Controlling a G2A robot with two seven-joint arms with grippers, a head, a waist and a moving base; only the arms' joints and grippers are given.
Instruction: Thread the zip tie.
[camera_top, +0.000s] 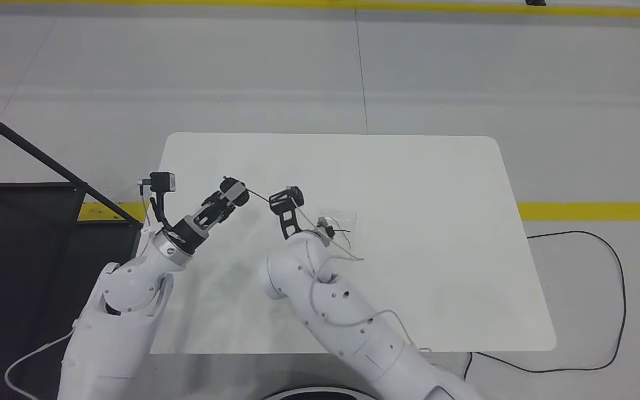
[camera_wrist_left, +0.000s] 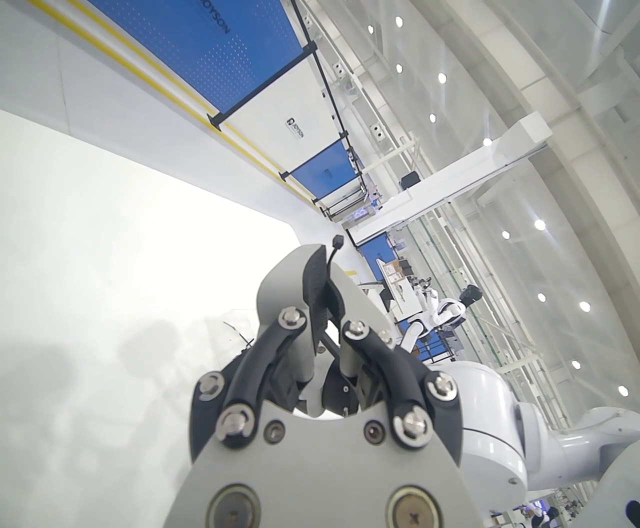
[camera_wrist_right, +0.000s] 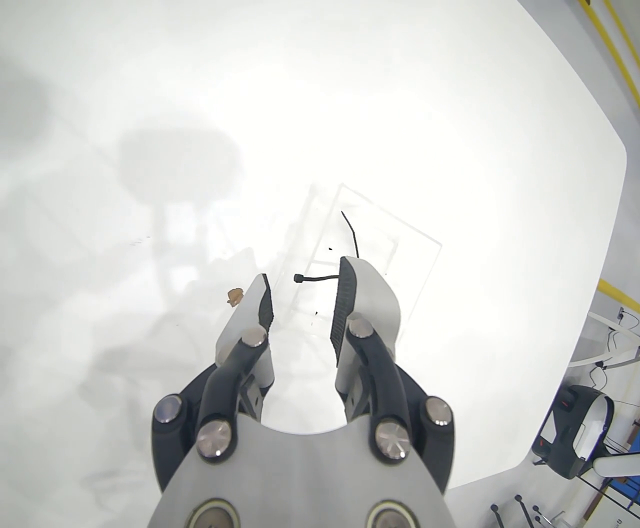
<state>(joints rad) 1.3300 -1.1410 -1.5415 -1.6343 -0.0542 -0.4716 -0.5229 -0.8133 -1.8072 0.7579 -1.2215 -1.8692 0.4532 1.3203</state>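
Black zip tie (camera_wrist_left: 336, 243) pinched in left hand (camera_wrist_left: 325, 280).

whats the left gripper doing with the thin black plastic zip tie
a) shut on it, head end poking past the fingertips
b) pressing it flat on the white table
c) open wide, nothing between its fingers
a: in the left wrist view the left gripper has its ribbed pads closed on the thin black plastic zip tie, whose small square head sticks out beyond the tips.
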